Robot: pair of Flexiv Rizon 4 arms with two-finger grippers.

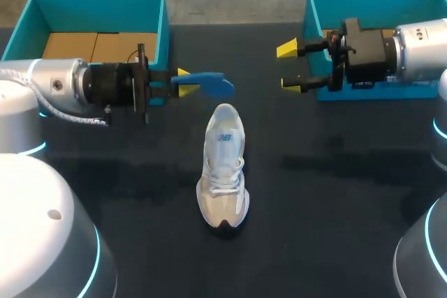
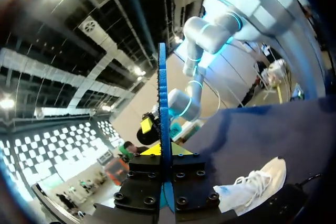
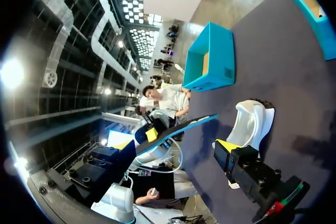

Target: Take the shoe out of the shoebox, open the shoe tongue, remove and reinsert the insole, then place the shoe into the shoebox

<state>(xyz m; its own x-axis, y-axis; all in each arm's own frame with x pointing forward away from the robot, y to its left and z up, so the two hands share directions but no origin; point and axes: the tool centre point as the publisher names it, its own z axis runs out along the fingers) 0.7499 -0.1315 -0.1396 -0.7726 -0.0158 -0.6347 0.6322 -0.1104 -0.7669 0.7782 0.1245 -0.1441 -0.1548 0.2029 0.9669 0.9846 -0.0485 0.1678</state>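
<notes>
A white lace-up shoe (image 1: 225, 165) lies on the dark table between my arms, toe toward the near side. My left gripper (image 1: 183, 82) hovers beyond the shoe's left side, shut on a blue insole (image 1: 211, 83) that sticks out to the right. In the left wrist view the insole (image 2: 164, 114) stands edge-on between the fingers, the shoe (image 2: 252, 184) below and beside it. My right gripper (image 1: 288, 66) hangs open and empty to the right of the insole. Its wrist view shows the gripper (image 3: 176, 148), the insole (image 3: 181, 127) and the shoe (image 3: 253, 121).
Two teal boxes stand at the far edge: one at the left (image 1: 98, 26) behind my left arm, one at the right (image 1: 377, 5) under my right arm. The right wrist view shows both boxes, the left (image 3: 210, 59) and the right (image 3: 310, 9).
</notes>
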